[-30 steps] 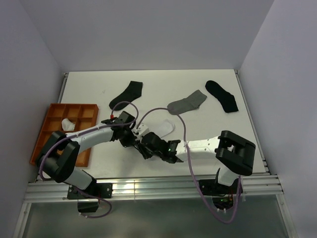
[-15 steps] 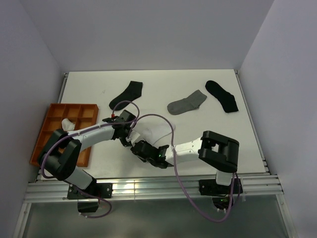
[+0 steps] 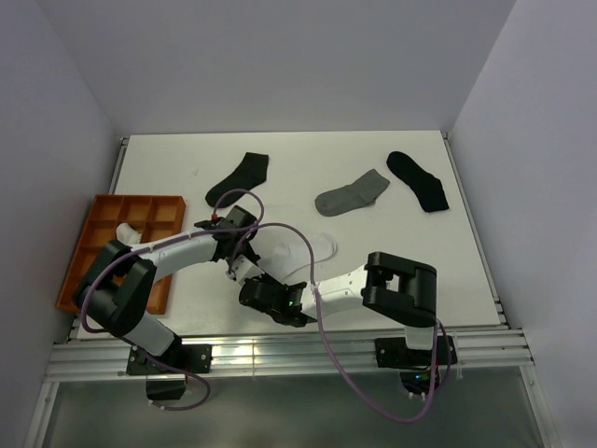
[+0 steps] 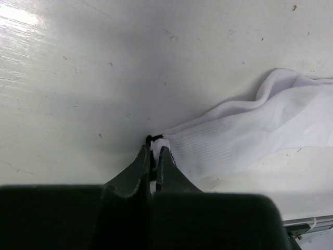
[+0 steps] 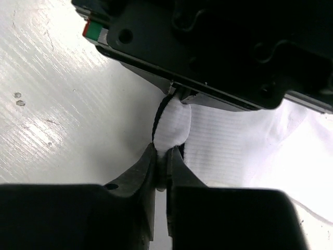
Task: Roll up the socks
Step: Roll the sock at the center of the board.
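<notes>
Left pincer and right pincer are each clamped on the cuff of the white sock, which lies unrolled beside them. Beyond them, a grey sock and two black socks lie flat on the desk. What looks like one rolled bundle sits in the tray.

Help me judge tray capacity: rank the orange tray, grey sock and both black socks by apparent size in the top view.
1. orange tray, clearly largest.
2. grey sock, left black sock, right black sock: they look alike, so no ranking.
</notes>
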Robot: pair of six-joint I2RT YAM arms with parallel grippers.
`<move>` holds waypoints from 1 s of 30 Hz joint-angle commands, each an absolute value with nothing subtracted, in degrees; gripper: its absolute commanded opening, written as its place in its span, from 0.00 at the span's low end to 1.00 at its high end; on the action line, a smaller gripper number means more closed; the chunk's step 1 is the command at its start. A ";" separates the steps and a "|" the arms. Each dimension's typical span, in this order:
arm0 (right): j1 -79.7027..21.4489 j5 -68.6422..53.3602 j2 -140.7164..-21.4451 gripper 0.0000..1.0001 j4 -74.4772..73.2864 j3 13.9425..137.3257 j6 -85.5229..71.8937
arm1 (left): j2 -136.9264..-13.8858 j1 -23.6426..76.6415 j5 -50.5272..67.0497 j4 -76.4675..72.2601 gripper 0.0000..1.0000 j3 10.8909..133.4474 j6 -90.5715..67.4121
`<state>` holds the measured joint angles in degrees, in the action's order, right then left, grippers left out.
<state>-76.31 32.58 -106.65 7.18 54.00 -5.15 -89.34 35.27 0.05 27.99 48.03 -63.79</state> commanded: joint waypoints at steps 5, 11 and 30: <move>-74.10 24.81 -104.51 0.00 5.27 52.30 -7.91 | -89.21 32.96 -0.79 29.18 0.00 43.77 -63.19; -63.91 0.29 -100.37 0.00 4.92 50.10 -12.56 | -84.29 27.60 -0.61 28.39 0.00 39.73 -62.93; -45.10 -43.39 -112.23 0.00 8.52 51.86 -29.43 | -64.89 26.54 -1.76 16.46 0.48 29.63 -73.56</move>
